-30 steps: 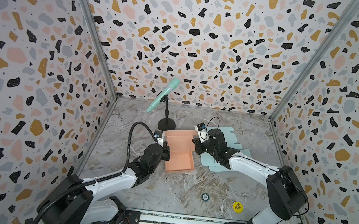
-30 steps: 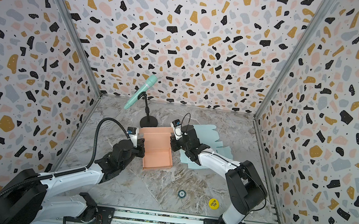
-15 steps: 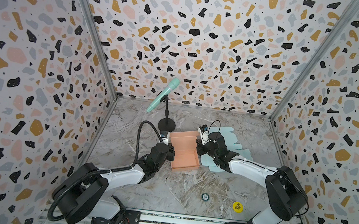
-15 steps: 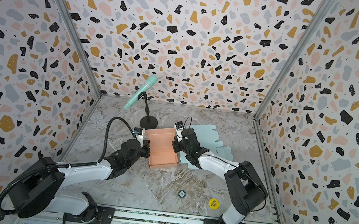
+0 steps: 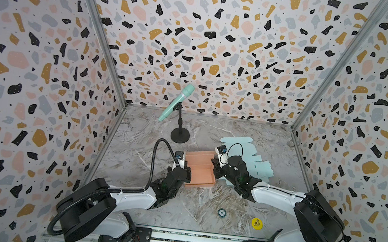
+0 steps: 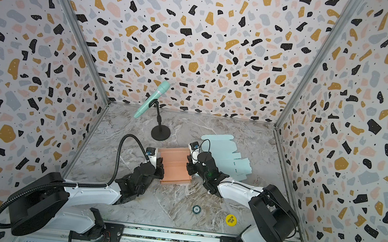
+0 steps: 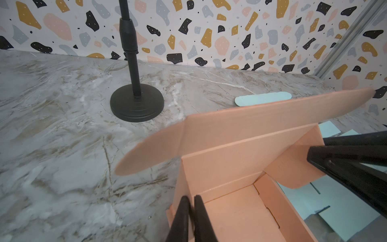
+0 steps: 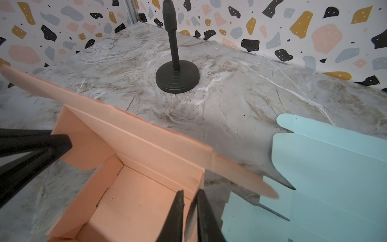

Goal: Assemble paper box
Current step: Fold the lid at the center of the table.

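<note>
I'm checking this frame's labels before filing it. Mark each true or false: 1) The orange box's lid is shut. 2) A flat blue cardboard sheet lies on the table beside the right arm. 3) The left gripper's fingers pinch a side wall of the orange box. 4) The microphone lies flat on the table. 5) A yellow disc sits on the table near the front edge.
1) False. The orange box is open; its lid flap stands up.
2) True. The blue cardboard sheet lies flat there.
3) True. The left gripper straddles the wall.
4) False. The microphone is clipped on a black stand.
5) True. The yellow disc is there.
</note>
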`<move>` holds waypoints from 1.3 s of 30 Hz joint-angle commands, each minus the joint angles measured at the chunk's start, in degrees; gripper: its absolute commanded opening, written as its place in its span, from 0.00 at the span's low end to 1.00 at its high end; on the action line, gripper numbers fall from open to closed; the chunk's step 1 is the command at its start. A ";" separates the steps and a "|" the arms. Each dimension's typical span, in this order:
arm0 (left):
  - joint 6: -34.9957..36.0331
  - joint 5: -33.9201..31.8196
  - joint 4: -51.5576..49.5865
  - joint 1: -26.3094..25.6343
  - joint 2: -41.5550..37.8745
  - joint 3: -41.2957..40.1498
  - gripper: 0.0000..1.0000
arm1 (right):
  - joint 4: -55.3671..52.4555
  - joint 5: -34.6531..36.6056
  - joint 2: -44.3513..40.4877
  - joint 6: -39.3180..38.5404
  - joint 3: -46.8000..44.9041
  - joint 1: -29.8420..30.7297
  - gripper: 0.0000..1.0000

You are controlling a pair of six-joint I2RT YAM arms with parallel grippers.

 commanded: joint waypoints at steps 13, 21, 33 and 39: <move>-2.65 -7.63 16.33 -8.83 -0.17 -8.22 0.10 | 4.79 -3.09 -4.04 3.44 -6.96 4.85 0.16; -3.94 -10.46 18.58 -11.12 1.81 -9.50 0.10 | 6.99 -2.97 -5.00 3.78 -10.52 5.49 0.16; -6.81 -14.70 21.57 -12.82 5.36 -12.61 0.08 | 9.52 -4.64 -8.88 3.27 -15.05 6.26 0.25; -6.57 -15.64 21.48 -13.08 6.16 -13.27 0.08 | 10.69 -4.76 -14.59 5.02 -20.43 6.25 0.40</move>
